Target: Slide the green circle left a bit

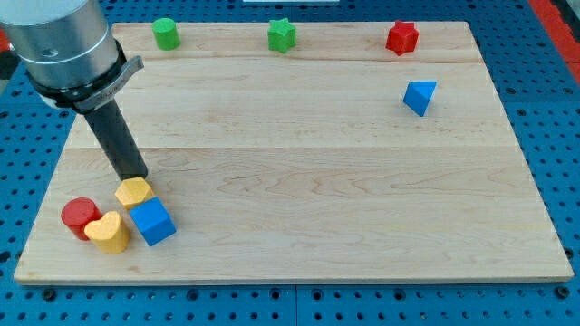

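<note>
— Rod tip is sitting at the view's lower left, just touching or nearly touching the top edge of the yellow block. It is grasping nothing; it is a bare rod, with no jaws to open or close.

— And the green circle?

— It is standing at the view's top left, near the far edge of the wooden board, well apart from the tip. Nothing is touching it.

— What else is lying on the board?

— A green star and a red star are sitting along the same top edge, further to the view's right. A blue triangular block is lying below the red star. By the tip, a cluster is crowding together: the yellow block, a blue cube, a yellow heart and a red cylinder.

— So which step is in hand?

— By my judgement, the approach is not yet begun; the push itself is untouched. The next move is calling for the tip to travel up the board without disturbing the cluster, come round to the circle's right side, between it and the green star, and then nudge it leftward only slightly, since the board's edge is lying close on that side.
</note>
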You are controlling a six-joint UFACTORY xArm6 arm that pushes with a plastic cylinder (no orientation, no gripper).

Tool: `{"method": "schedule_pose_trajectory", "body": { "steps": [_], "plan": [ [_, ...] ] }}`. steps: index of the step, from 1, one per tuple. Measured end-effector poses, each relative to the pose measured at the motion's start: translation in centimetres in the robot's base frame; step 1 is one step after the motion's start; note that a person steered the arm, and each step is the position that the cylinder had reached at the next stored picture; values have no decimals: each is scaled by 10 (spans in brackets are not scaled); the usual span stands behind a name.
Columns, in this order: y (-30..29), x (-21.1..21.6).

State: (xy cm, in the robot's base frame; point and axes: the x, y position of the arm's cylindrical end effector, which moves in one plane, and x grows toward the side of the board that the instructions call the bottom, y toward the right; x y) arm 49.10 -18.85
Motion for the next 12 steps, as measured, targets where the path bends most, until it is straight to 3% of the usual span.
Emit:
{"method": "schedule_pose_trajectory", "body": {
  "steps": [2,4,5,7,11,12],
  "plan": [
    [1,-20],
    [1,-129],
    [3,-158],
    [18,-185],
    [35,-295],
    [27,-298]
  ]
}}
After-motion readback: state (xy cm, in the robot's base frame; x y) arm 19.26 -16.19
